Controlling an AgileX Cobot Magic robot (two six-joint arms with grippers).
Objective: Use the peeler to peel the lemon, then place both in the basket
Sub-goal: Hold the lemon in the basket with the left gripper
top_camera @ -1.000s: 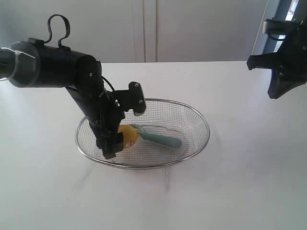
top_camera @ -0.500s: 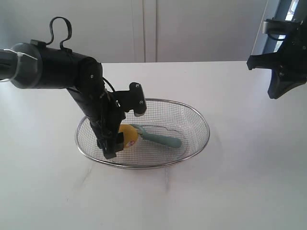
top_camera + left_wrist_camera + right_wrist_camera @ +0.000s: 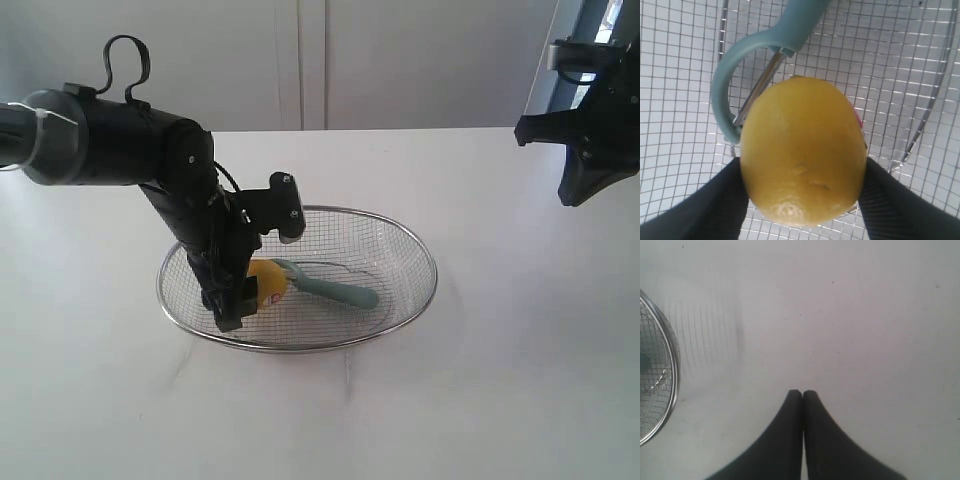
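Observation:
The silver wire basket [image 3: 420, 246] sits mid-table. Inside it lies the teal-handled peeler [image 3: 342, 291], its hooked head toward the lemon [image 3: 270, 282]. My left gripper [image 3: 244, 297] reaches down into the basket's left side and is shut on the yellow lemon [image 3: 802, 150], one black finger [image 3: 710, 205] pressing each flank. A sliver of red sticker shows at the lemon's edge. The peeler's curved head [image 3: 720, 92] lies just beyond the lemon on the mesh. My right gripper [image 3: 578, 195] hangs high at the far right, shut and holding nothing [image 3: 802, 393].
The basket's rim [image 3: 673, 357] shows at the edge of the right wrist view, over bare white tabletop [image 3: 855, 315]. A white wall with a door seam stands behind the table [image 3: 312, 60].
The left arm has shifted only very slightly, the lemon still held in the basket. The right arm has not moved.

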